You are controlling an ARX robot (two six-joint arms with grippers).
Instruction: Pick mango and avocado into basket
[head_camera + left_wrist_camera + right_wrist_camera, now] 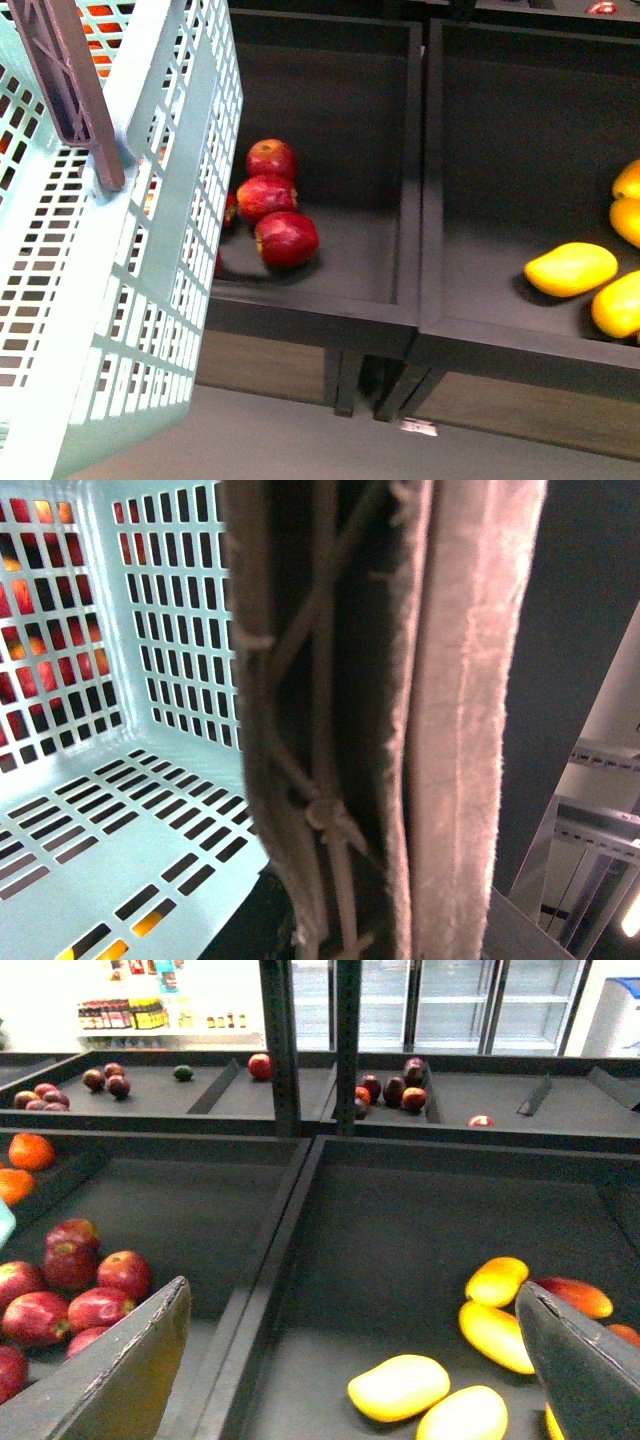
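**Front view.** The basket (150, 330) fills the left edge, tilted and cut off by the frame. Its brown handle (70, 80) crosses the top corner. The basket partly hides a dark bin (350, 250) of red apples (275, 200). In the neighbouring bin (500, 220), well apart from the basket, the mango (570, 268) lies among other yellow fruit cropped at the right edge.

**Left wrist view.** The blurred handle, with its brown moulded ribs (335, 825), blocks the middle. The left gripper holds the basket by the handle.

**Right wrist view.** The right gripper (350, 1290) hovers released above both bins, its fingers (130, 1360) wide apart. The avocado (183, 1073), a tiny dark green shape, sits in a far bin (150, 1095) behind.
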